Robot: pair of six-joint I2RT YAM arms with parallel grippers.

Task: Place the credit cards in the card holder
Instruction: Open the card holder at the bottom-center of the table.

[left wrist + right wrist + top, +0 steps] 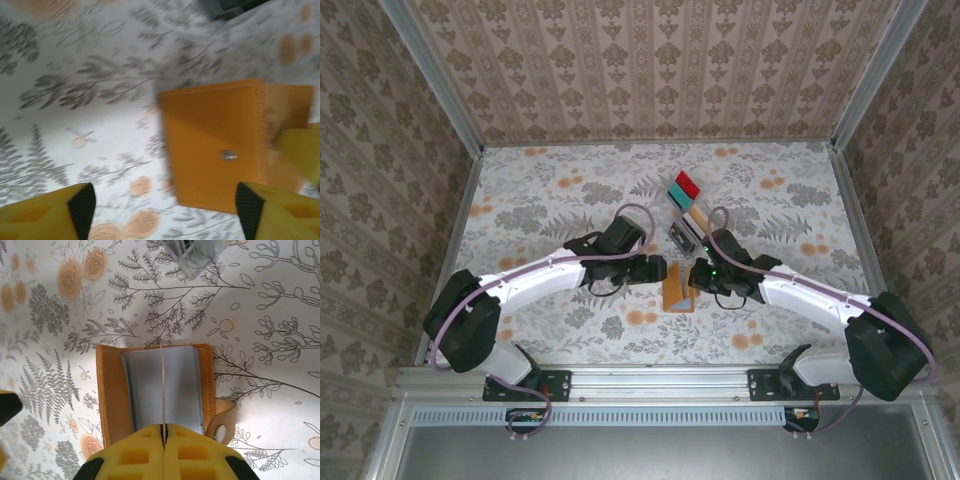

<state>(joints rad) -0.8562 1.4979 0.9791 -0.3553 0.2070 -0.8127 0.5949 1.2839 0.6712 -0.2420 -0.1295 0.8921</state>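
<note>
Pinching a credit card [161,385] edge-on at the card holder [110,400]: your right gripper [162,432] | your left gripper [165,205]: released, fingers apart

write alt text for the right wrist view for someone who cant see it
The right gripper, with yellow fingers, is shut on a thin card seen edge-on, lined up across the middle of the open orange-tan card holder with its grey-blue inside. The holder lies on a floral-print table, with a clear container at the top edge.
</note>
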